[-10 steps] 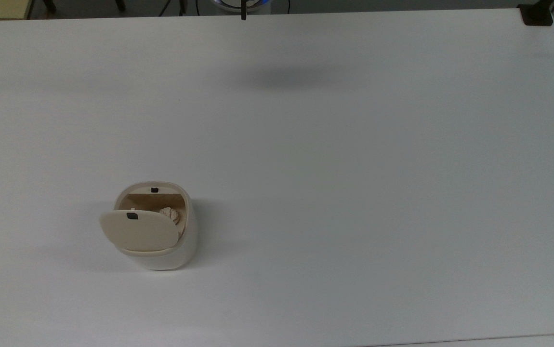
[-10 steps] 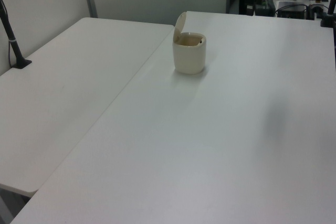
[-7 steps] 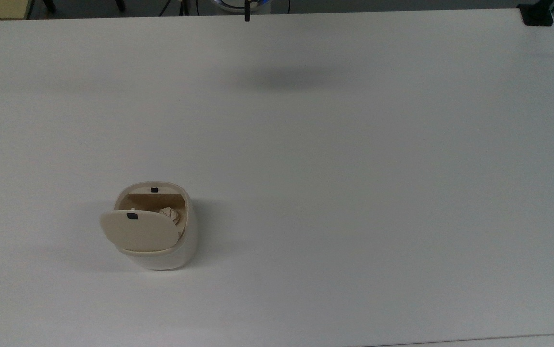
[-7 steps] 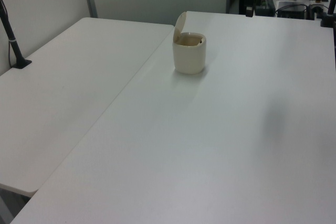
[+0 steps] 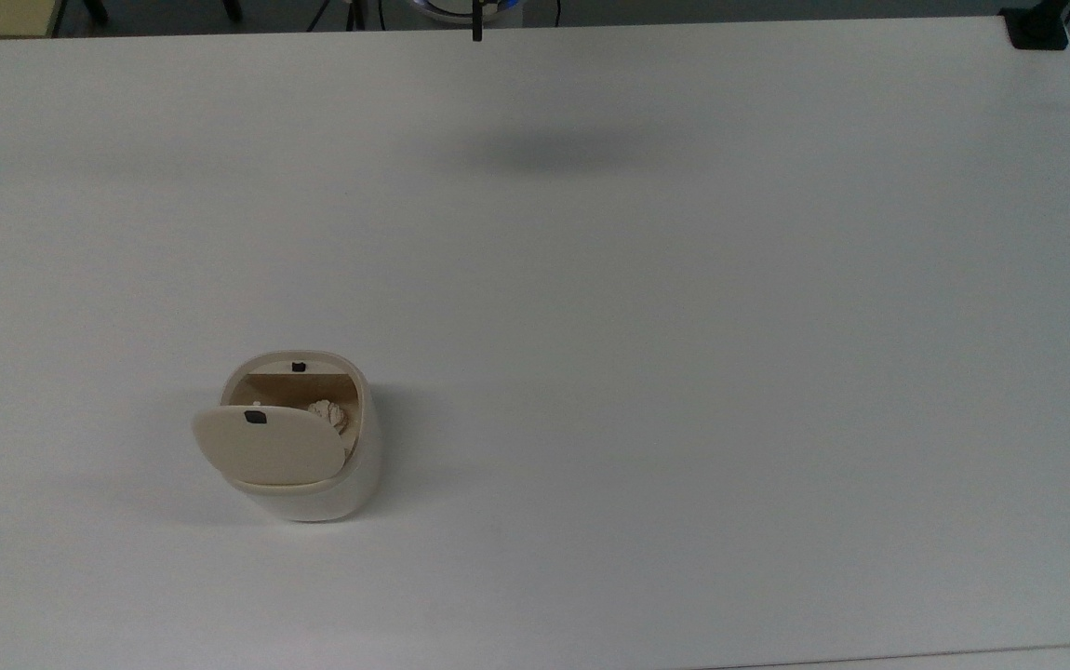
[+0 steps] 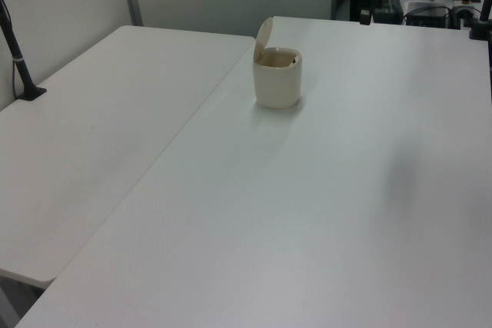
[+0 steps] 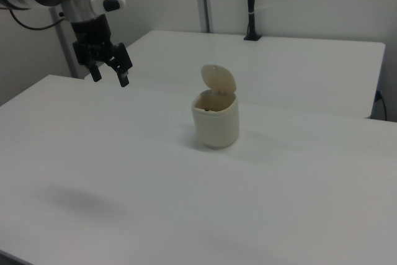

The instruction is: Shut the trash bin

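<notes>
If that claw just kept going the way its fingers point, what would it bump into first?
The gripper hangs in the air with open fingers pointing down, slightly toward the right view's right. Going straight on, it would likely meet the bare white table first; the trash bin stands well aside, though depth is uncertain.

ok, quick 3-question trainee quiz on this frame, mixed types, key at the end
1. True or false: the trash bin has its lid shut.
2. What lies inside the bin? A) a crumpled wad B) a spoon C) a battery
3. In the right view, on which side of the bin is the claw?

Key: 1. False, the lid stands raised. 2. A, a pale crumpled wad. 3. The right view's left, open, in the air, well apart from the bin.
</notes>
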